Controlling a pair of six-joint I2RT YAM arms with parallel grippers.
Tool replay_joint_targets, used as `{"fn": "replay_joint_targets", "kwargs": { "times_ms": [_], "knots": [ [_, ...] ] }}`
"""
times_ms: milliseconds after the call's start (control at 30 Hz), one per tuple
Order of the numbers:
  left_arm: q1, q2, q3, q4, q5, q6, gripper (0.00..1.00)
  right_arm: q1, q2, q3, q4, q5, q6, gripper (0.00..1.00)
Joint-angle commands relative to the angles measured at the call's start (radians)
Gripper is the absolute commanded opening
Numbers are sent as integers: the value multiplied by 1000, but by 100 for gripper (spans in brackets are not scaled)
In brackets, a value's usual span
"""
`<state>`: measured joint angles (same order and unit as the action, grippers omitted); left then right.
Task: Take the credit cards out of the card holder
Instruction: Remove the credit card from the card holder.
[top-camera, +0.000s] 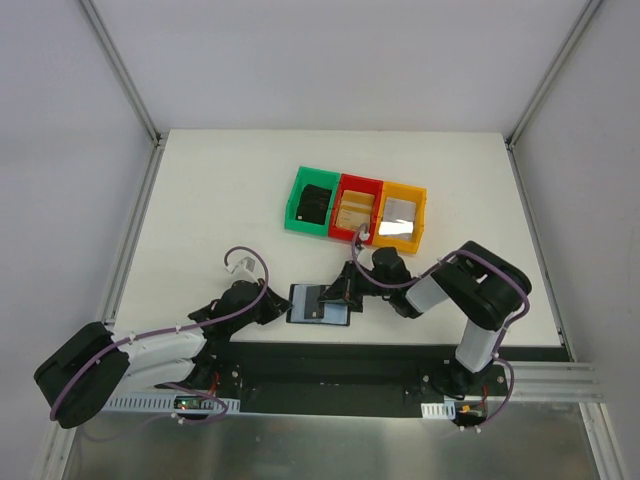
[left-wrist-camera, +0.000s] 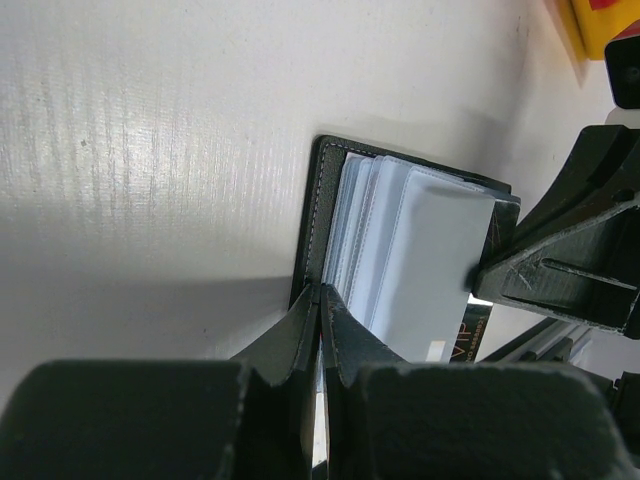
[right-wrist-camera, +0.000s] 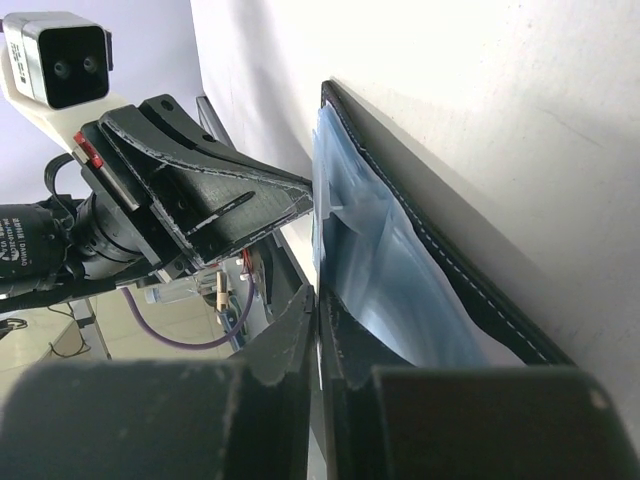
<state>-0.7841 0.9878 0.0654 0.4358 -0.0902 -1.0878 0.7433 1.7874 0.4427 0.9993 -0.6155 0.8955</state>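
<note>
I see the open card holder (top-camera: 318, 305) at 6 o'clock. The left gripper (left-wrist-camera: 319, 291) pinches its 9 o'clock edge, and the right gripper (right-wrist-camera: 315, 293) is clamped on its 3 o'clock sleeves.

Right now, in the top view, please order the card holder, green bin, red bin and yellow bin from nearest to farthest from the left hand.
1. card holder, at the left hand, near edge.
2. green bin, left end of the row.
3. red bin, middle of the row.
4. yellow bin, right end.
</note>
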Motion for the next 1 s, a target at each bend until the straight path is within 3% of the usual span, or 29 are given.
{"fn": "replay_joint_targets", "kwargs": {
  "times_ms": [0, 100, 533, 633, 733, 967],
  "knots": [
    [0, -1, -55, -124, -42, 9, 0, -9, -46, -13, 62, -26, -21, 5],
    [2, -5, -56, -126, -42, 9, 0, -15, -52, -19, 62, -27, -26, 1],
    [0, -95, -58, -137, -40, 38, 0, -30, -100, -35, 6, -38, -59, 1],
    [2, -141, -55, -155, -46, 63, 10, -36, -123, -36, -40, -39, -84, 1],
    [2, -181, -52, -166, -51, 75, 27, -42, -143, -39, -80, -39, -105, 1],
    [2, -219, -27, -200, -62, 104, 44, -65, -198, -36, -177, -40, -156, 1]
  ]
}}
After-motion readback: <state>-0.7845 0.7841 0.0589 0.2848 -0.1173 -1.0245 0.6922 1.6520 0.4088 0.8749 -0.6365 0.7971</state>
